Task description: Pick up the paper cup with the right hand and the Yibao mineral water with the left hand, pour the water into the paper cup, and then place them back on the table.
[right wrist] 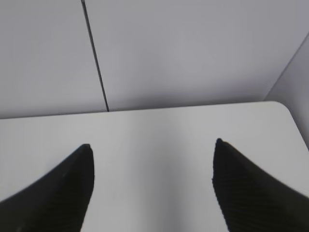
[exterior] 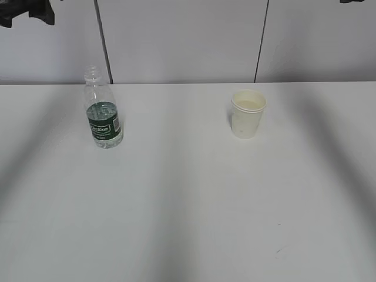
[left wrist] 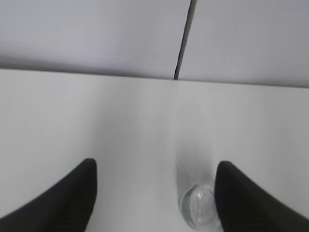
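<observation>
The Yibao mineral water point(exterior: 103, 111), a clear capless bottle with a dark green label, stands upright on the white table point(exterior: 188, 205) at the left, partly filled with water. The off-white paper cup point(exterior: 247, 113) stands upright to the right of the middle. In the left wrist view my left gripper point(left wrist: 154, 166) is open above the table, and the bottle's open neck point(left wrist: 199, 208) shows from above just inside the right finger. My right gripper point(right wrist: 152, 147) is open over bare table; the cup is out of that view. My left gripper's fingers show at the top left of the exterior view.
A pale panelled wall with dark vertical seams point(exterior: 103, 41) runs behind the table. Dark arm parts show at the top left corner point(exterior: 26, 13) of the exterior view. The table's far right corner point(right wrist: 282, 107) shows in the right wrist view.
</observation>
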### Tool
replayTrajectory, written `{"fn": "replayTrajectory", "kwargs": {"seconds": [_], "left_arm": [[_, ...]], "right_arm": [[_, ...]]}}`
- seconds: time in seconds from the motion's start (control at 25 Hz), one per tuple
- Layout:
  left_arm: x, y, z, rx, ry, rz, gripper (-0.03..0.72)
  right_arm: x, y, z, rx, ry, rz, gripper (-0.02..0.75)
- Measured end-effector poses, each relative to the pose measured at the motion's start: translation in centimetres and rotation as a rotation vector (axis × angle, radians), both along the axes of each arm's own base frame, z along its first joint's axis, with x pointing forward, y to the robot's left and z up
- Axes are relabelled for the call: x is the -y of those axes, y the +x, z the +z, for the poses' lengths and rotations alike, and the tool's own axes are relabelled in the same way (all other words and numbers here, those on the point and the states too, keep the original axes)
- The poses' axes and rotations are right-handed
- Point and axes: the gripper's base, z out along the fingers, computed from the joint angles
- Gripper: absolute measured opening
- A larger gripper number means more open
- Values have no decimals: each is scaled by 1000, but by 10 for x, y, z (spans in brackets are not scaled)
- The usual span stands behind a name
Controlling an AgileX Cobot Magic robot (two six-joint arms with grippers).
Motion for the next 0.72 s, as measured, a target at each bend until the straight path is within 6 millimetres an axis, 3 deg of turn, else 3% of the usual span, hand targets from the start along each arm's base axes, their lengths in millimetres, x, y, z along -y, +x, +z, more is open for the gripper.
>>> {"fn": "replayTrajectory", "kwargs": {"seconds": [0.32, 0.44, 0.72], "left_arm": [[-1, -19, 20, -222, -8, 4, 469], [-3, -27, 20, -314, 15, 16, 469], [-3, -33, 18, -398, -4, -27, 469]], "right_arm": [[-5, -25, 33, -289, 74, -18, 589], [-6, -37, 37, -412, 77, -8, 587], [-15, -40, 36, -461, 124, 95, 586]]}}
